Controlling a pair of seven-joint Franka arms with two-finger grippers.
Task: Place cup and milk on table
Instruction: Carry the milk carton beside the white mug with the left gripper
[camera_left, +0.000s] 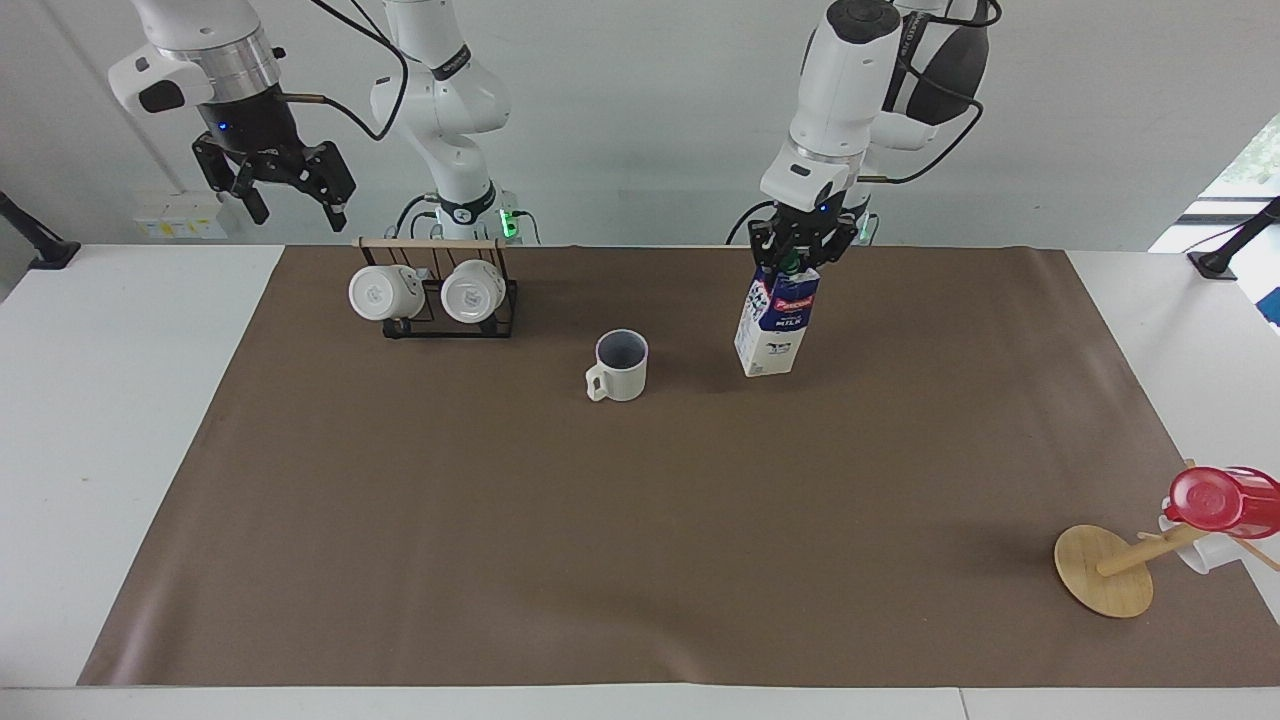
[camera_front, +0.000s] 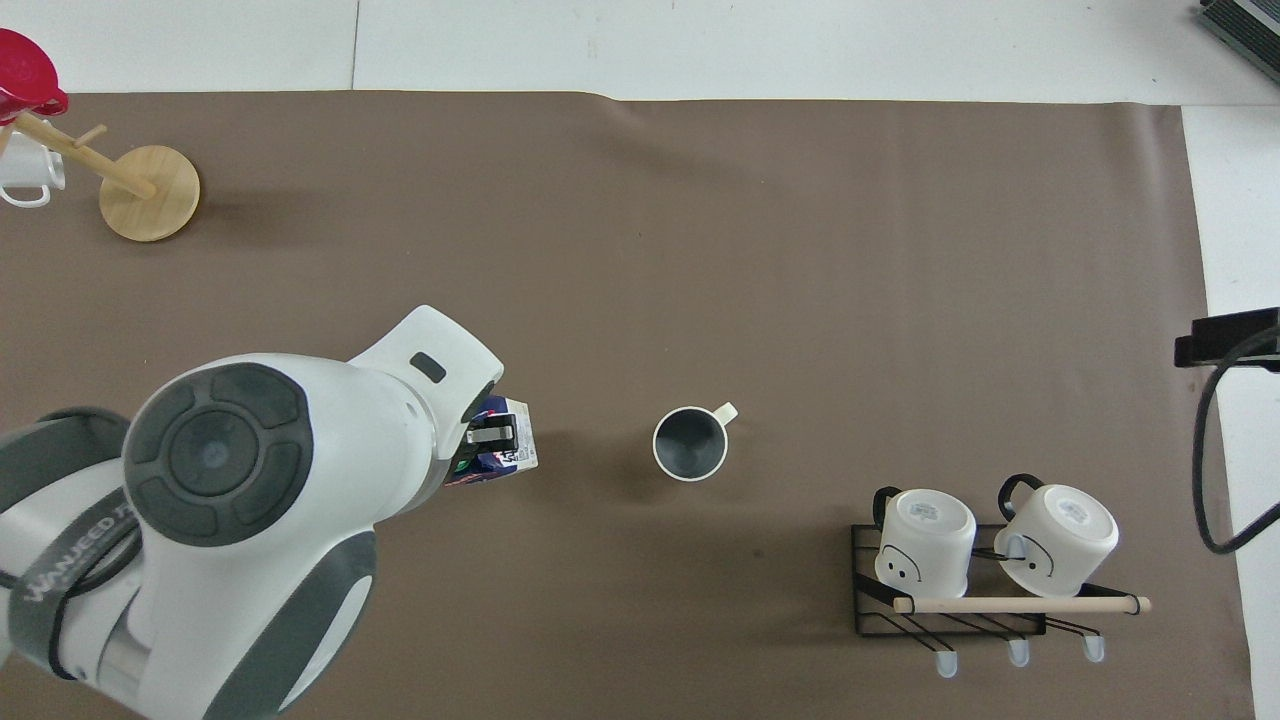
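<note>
The cream-white cup (camera_left: 620, 368) stands upright on the brown mat (camera_left: 600, 520) of the white table (camera_left: 120, 400), its dark inside showing from overhead (camera_front: 690, 443). My left gripper (camera_left: 798, 256) is shut on the top of the milk carton (camera_left: 775, 325), by its green cap. The carton hangs slightly tilted beside the cup, toward the left arm's end. Its base is a little above the mat. From overhead the left arm hides most of the carton (camera_front: 505, 452). My right gripper (camera_left: 290, 195) is open, empty and raised over the table edge by the rack.
A black wire rack (camera_left: 440, 300) holds two white mugs (camera_front: 990, 545) with simple drawn faces near the robots at the right arm's end. A tipped wooden mug tree (camera_left: 1105, 570) with a red cup (camera_left: 1215, 500) lies far from the robots at the left arm's end.
</note>
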